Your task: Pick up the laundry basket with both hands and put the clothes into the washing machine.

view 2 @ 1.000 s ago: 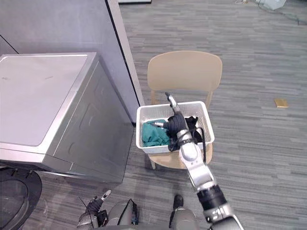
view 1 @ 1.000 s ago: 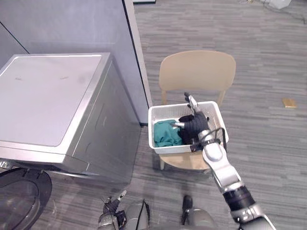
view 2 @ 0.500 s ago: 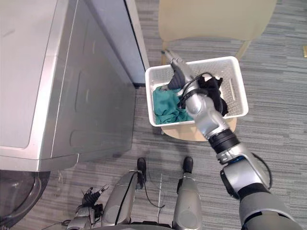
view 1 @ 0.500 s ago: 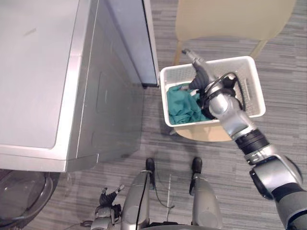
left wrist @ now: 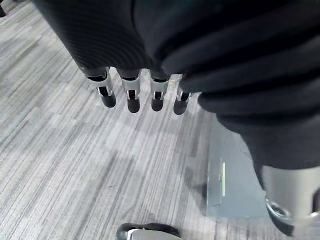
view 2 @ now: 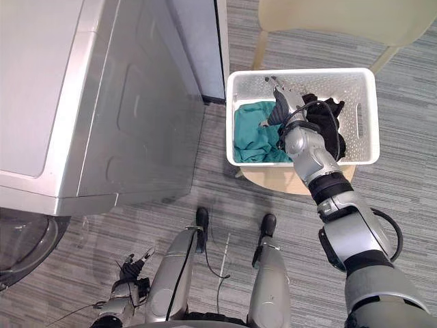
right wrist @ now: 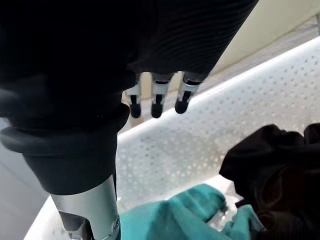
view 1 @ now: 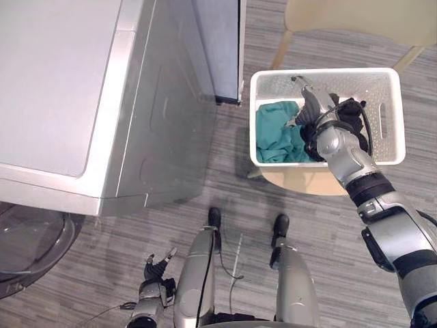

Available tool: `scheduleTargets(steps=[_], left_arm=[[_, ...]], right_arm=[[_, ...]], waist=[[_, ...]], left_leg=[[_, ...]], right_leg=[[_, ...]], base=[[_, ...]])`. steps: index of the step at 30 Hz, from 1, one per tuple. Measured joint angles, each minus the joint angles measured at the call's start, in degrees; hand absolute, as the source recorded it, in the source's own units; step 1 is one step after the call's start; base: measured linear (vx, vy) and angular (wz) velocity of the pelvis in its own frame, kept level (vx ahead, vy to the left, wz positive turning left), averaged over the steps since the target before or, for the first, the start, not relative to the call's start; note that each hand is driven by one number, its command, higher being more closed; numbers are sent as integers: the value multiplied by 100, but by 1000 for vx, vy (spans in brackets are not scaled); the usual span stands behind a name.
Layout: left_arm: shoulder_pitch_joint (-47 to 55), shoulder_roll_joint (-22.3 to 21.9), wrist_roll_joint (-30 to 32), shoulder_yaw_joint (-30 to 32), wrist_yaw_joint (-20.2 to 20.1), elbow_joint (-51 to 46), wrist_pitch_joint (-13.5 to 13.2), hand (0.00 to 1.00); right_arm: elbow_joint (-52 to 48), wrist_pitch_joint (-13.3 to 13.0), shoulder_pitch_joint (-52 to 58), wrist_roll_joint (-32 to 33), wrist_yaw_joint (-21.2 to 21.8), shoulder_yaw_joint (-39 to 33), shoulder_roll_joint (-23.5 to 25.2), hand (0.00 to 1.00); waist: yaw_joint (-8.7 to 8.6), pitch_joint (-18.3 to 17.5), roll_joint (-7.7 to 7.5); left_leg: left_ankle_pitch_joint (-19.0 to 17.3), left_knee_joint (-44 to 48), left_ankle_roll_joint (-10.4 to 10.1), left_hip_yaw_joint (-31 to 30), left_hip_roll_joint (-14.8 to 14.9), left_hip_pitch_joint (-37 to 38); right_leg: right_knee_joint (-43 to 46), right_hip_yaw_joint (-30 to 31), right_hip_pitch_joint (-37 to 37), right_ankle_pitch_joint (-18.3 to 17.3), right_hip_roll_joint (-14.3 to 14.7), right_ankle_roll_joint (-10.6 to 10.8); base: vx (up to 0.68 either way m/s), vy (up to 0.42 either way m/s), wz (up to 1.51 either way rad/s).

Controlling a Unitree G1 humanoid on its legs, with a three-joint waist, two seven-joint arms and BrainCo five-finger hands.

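Grey floor [view 1: 102, 260]: the laundry basket [view 1: 399, 102] of clothes [view 1: 273, 130] sits on a tan chair [view 1: 300, 181] by the washing machine [view 1: 61, 89]. The right hand [view 1: 311, 109] reaches in, fingers straight and empty; the left hand [left wrist: 130, 95] hangs open. The right hand probably needs to reach further in among the clothes next.

Perforated white plastic basket [view 1: 389, 109], brushed-metal washing machine [view 1: 82, 102], soft cloth [view 1: 276, 133].

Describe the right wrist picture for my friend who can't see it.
The robot's right hand reaches with straight fingers over a white laundry basket with holed walls. In it lie a teal garment and a black garment.
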Motion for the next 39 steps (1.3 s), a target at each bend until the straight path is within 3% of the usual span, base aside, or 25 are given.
scheduleTargets(steps=[4,16,28,36,37,39], left_arm=[[-37,-40,-6,8,22,24,-2,0],[-254,27,-348,-233,123,-157,-154,0],[-346,-85,-628,-249,126,-565,-264,0],[-505,-258,-725,-105,251,-948,-279,0],[-533,-317,-781,-102,259,-1067,-299,0],[-616,-384,-827,-108,262,-1060,-322,0]], right_arm=[[353,71,31,-4,-52,-213,169,0],[1034,140,-74,7,-190,-492,257,0],[1286,189,-324,333,-421,-850,193,0],[960,191,-581,449,-780,-776,99,0],[901,192,-585,438,-802,-768,73,100],[895,194,-584,431,-819,-761,81,100]], waist=[[138,1,-1],[208,7,-12],[439,69,37],[454,156,83],[449,156,83],[443,156,83]], left_leg=[[91,-129,-50,-23,4,28],[219,-338,-80,-139,10,-129],[482,-483,-161,-351,0,-918],[589,-414,-210,-587,-44,-1457],[610,-425,-214,-609,-59,-1505],[614,-421,-216,-631,-65,-1519]], right_leg=[[-29,-4,-25,3,15,-7],[-239,-143,-85,83,65,-103],[-1,-401,-936,61,27,-169],[522,-629,-1501,-175,-101,-231],[577,-657,-1560,-189,-124,-240],[587,-686,-1560,-202,-131,-243]], base=[[49,-40,4],[-7,-10,4],[12,-21,7],[1,-8,15],[29,-7,11],[18,-5,8]])
